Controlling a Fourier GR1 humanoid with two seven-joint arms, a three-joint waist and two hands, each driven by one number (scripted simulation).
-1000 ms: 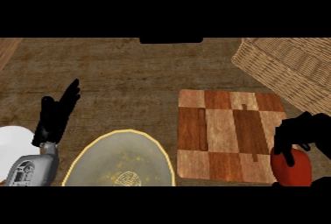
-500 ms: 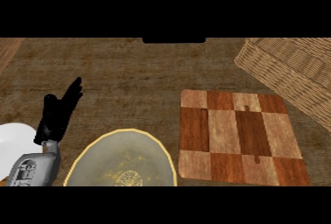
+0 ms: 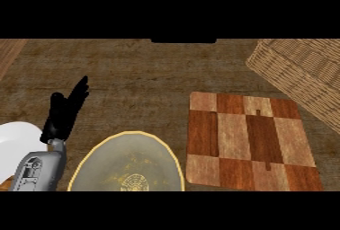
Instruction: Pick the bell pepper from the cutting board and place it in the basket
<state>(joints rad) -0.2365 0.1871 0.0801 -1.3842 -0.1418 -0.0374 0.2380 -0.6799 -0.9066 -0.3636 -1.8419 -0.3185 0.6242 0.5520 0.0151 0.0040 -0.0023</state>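
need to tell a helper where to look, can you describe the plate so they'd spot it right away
Start at the checkered wooden cutting board on the counter's right side. Just left of it, at the view's lower edge, lies the plate. It is round and greyish with a yellow rim and a pale pattern near its bottom, unlike the square brown board and the woven basket.

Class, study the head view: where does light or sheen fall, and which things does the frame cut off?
Head view: even, soft light with no hard shadows; a dull sheen on the yellow-rimmed plate; the basket is cropped at the right edge, the cutting board and plate at the bottom; the left robot hand reads as a plain black shape.
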